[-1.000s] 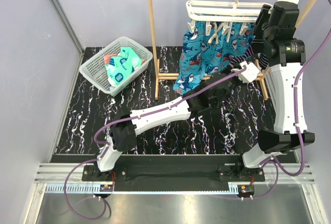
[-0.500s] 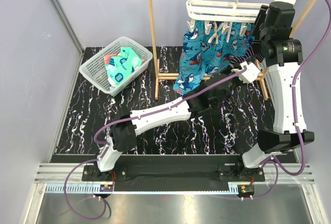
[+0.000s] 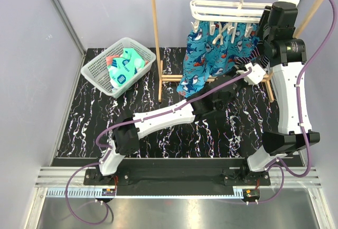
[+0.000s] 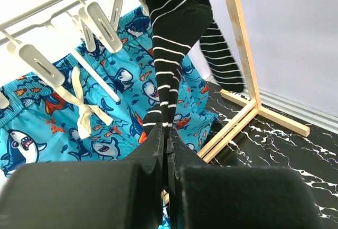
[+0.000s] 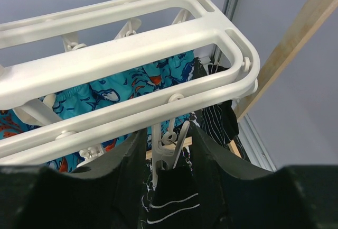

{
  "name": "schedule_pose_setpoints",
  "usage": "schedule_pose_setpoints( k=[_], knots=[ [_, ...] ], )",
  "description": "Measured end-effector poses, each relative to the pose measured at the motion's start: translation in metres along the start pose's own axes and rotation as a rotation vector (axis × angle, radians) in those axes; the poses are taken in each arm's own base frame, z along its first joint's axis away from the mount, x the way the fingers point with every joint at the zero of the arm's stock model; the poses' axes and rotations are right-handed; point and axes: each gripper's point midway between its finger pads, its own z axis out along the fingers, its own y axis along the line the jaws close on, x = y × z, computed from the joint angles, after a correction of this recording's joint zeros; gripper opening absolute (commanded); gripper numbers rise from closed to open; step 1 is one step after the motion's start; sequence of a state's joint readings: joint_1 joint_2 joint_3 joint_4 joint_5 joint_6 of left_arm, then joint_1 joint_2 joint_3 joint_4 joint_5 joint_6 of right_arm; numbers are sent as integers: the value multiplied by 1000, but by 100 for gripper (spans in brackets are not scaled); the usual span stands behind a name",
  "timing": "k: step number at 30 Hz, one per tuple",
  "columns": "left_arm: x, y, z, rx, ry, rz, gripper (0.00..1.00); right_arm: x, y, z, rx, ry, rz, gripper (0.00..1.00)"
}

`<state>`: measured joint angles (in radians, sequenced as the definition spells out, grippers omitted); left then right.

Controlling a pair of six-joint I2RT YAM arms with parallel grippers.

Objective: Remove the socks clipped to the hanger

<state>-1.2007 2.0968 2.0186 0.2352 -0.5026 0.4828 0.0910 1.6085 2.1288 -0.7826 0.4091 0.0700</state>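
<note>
Teal, coral socks point(image 3: 123, 66) in mesh basket point(image 3: 97, 70)

The left gripper point(image 4: 166, 139) pinches the lower end of a black-and-white striped sock point(image 4: 171, 28) hanging beside white clips point(image 4: 105, 25), with blue shark-print cloth point(image 4: 121, 91) behind.

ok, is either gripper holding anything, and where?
Left gripper is shut on the lower end of the striped sock. Right gripper holds nothing: open, straddling the clip pinning that sock.
</note>
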Motion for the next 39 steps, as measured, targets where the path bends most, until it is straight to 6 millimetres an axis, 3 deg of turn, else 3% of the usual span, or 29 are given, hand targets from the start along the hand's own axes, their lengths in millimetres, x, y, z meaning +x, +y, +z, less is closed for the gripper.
schedule_pose_setpoints(
  k=[4, 8, 10, 18, 20, 22, 25, 28, 39],
  knots=[
    [-1, -2, -1, 4, -2, 1, 0, 0, 0, 0, 1, -2, -6, 35],
    [-3, -4, -2, 6, -5, 4, 0, -2, -1, 1, 9, -10, -13, 8],
    [-3, -4, -2, 6, -6, 4, 0, -3, -2, 2, 15, -15, -17, 1],
    [-3, -4, -2, 5, -6, 4, 0, -5, -1, 3, 13, -25, -6, 0],
    [-2, -4, -2, 4, -5, 4, 0, -4, -1, 4, 13, -23, -7, 6],
    [2, -6, -2, 6, -1, 6, 0, -4, 0, 4, 11, -23, -1, 28],
    [6, -8, -2, 9, 8, 12, 0, -2, 1, 4, 6, -19, 2, 44],
    [7, -8, -3, 9, 8, 12, 0, 3, 4, 5, -12, -5, -2, 51],
    [7, -8, -3, 8, 9, 12, 0, 7, 4, 6, -13, 5, -16, 57]
  ],
)
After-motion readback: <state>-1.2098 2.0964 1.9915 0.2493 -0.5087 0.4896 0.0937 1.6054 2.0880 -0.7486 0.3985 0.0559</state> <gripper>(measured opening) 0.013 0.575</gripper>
